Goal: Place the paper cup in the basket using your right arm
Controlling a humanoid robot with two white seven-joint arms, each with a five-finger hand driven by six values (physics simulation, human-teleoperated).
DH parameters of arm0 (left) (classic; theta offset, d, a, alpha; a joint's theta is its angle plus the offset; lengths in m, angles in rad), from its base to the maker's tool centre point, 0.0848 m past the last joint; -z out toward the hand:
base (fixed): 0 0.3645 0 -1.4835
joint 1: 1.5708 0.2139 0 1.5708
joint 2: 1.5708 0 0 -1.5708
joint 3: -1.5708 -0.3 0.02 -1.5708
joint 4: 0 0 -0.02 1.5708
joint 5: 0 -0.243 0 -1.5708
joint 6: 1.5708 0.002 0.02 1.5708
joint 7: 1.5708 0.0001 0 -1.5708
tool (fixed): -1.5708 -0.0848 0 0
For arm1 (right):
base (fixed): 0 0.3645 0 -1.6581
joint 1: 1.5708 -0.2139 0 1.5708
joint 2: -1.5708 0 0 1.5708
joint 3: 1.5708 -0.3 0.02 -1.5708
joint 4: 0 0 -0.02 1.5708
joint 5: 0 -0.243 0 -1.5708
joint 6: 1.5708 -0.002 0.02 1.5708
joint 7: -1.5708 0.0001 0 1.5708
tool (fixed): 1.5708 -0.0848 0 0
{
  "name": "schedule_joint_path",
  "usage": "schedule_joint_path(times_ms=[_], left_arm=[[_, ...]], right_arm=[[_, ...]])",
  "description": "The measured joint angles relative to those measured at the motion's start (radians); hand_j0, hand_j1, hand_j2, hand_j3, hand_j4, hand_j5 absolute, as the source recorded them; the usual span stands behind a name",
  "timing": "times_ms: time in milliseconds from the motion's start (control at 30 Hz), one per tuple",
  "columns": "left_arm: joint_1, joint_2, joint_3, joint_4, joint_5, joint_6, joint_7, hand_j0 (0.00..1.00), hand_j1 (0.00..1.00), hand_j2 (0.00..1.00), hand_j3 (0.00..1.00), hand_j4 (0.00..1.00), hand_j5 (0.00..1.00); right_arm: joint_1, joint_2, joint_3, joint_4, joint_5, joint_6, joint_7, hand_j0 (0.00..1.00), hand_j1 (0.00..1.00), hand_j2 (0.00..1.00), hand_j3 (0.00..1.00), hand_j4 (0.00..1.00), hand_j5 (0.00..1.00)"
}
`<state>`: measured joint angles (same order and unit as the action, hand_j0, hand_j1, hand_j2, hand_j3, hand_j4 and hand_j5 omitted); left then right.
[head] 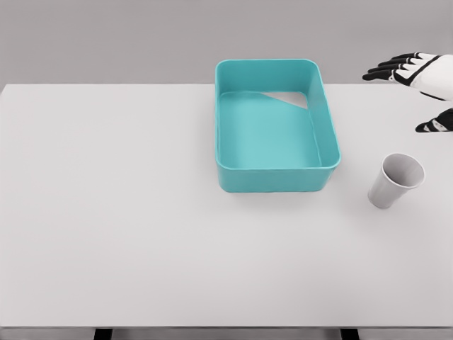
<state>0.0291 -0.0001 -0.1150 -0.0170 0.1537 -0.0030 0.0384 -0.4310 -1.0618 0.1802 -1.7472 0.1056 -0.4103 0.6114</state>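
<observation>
Desk (127, 234) surface, plain white, filled most of the head view, with a grey backdrop behind its far edge. Just right of centre, toward the far side, sat a teal basket (276, 177), a rounded rectangular tub with solid walls and an open top, its long axis running away from the camera. Inside it nothing lay; only a pale triangular patch showed on the floor in the far right corner, at about one o'clock within the tub.

From the basket, the paper cup (396, 181) stood at roughly four o'clock, near its right front corner but apart from it, with bare desk between the two. The cup was white, resting on the desk and appearing tilted, its open mouth facing up and toward the right.

At about one o'clock from the cup, well above and behind it, the right hand (417, 74) came in from the right edge of the view. It was white with black fingers (389, 69), which were spread and extended toward the left, pointing in the direction of the basket's far corner. The hand was released, grasping nothing, and touched neither cup nor basket. A dark thumb tip showed lower down at the right edge, between hand and cup.
</observation>
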Motion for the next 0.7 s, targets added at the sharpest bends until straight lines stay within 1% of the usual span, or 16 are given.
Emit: schedule_joint_path(times_ms=[167,200,267,400,467,567,633,700], left_arm=[[0.0,0.0,0.0,0.0,0.0,0.0,0.0,1.0,1.0,1.0,1.0,1.0,1.0],[0.0,0.0,0.0,0.0,0.0,0.0,0.0,1.0,1.0,1.0,1.0,1.0,1.0],[0.0,0.0,0.0,0.0,0.0,0.0,0.0,1.0,1.0,1.0,1.0,1.0,1.0],[0.0,0.0,0.0,0.0,0.0,0.0,0.0,1.0,1.0,1.0,1.0,1.0,1.0],[0.0,0.0,0.0,0.0,0.0,0.0,0.0,1.0,1.0,1.0,1.0,1.0,1.0],[0.0,0.0,0.0,0.0,0.0,0.0,0.0,1.0,1.0,1.0,1.0,1.0,1.0],[0.0,0.0,0.0,0.0,0.0,0.0,0.0,1.0,1.0,1.0,1.0,1.0,1.0],[0.0,0.0,0.0,0.0,0.0,0.0,0.0,1.0,1.0,1.0,1.0,1.0,1.0]], right_arm=[[-0.002,0.018,-0.005,0.001,-0.01,0.005,0.0,1.0,1.0,1.0,1.0,1.0,1.0],[0.0,0.021,-0.008,0.011,-0.032,0.015,0.0,1.0,1.0,1.0,1.0,1.0,1.0],[0.0,0.023,-0.016,0.069,-0.118,0.041,0.0,1.0,1.0,1.0,1.0,1.0,1.0],[0.0,0.025,-0.037,0.277,-0.345,0.059,0.0,1.0,1.0,1.0,1.0,1.0,1.0],[0.003,0.025,-0.045,0.352,-0.466,0.062,0.0,1.0,1.0,1.0,1.0,1.0,1.0],[0.023,0.025,-0.037,0.403,-0.554,0.061,0.0,1.0,1.0,1.0,1.0,1.0,1.0],[0.067,0.019,-0.015,0.414,-0.568,0.056,0.0,1.0,1.0,1.0,1.0,1.0,1.0],[0.1,0.013,0.005,0.42,-0.56,0.039,0.0,1.0,1.0,1.0,1.0,1.0,1.0]])
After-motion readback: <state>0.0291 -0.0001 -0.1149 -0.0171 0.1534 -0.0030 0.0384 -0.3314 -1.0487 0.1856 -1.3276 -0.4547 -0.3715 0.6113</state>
